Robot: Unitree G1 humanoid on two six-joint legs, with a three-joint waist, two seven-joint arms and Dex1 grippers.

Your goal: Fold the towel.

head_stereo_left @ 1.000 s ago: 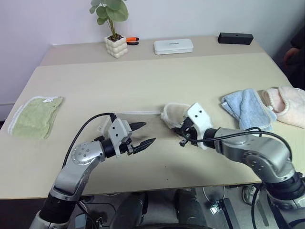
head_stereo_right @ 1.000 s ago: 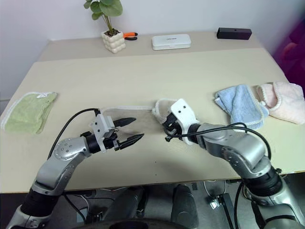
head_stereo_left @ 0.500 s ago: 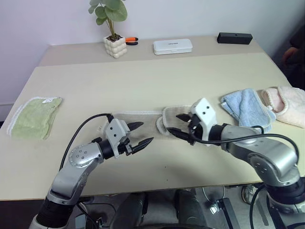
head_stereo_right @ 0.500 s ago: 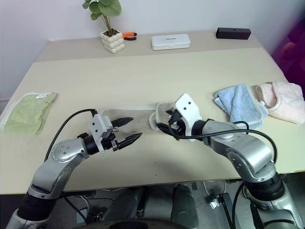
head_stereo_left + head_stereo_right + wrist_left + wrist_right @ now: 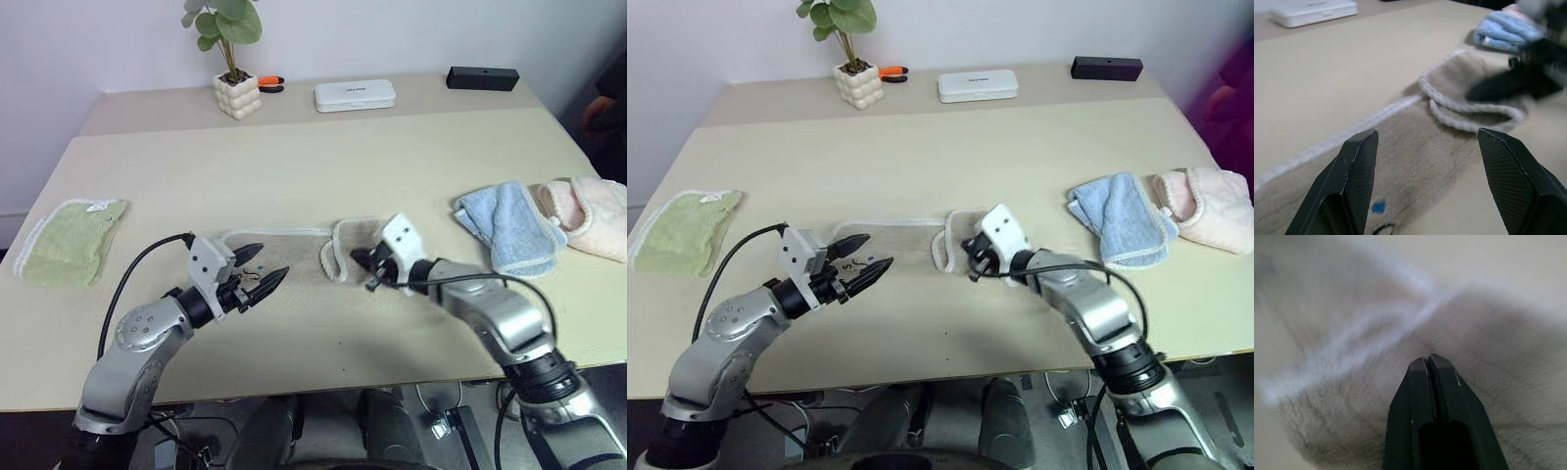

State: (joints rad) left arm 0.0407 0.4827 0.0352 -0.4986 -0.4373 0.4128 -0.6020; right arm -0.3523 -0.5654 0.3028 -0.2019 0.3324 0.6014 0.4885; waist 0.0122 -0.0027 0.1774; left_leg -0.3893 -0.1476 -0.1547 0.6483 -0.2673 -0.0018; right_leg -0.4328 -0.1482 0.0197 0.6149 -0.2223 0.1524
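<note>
Towel (image 5: 294, 255), beige with white edging: lies as a long strip on the table (image 5: 294, 147), near the light blue towel (image 5: 505, 230) and to its left. End nearest the light blue towel already turned over into a small rumpled flap (image 5: 345, 250), white edging curled round it; rest of the strip flat.

Right gripper (image 5: 365, 266): sits on that flap, on the side towards the light blue towel, claw pressed together with its tip on the pile. Cannot tell whether any cloth is caught between the fingers; looks more like a closed tip resting on the cloth than a true pinch.

Left gripper (image 5: 268, 260): hangs over the strip's end farthest from the light blue towel, claw spread wide, nothing between the fingers.

Step in hand, as judged: getting hold of the flap, to carry it away from the light blue towel and halve the strip. To do it well:
- Take a firm bite on the flap's edging first, both layers if possible; a closed tip can only push and bunch the cloth.
- Lift just clear of the strip, then travel straight along it, away from the light blue towel, keeping the long edges parallel.
- Use the open left claw to pin the far end down, or to take its corner, so the strip does not slide.
- Lay edging on edging and release only once flat.
</note>
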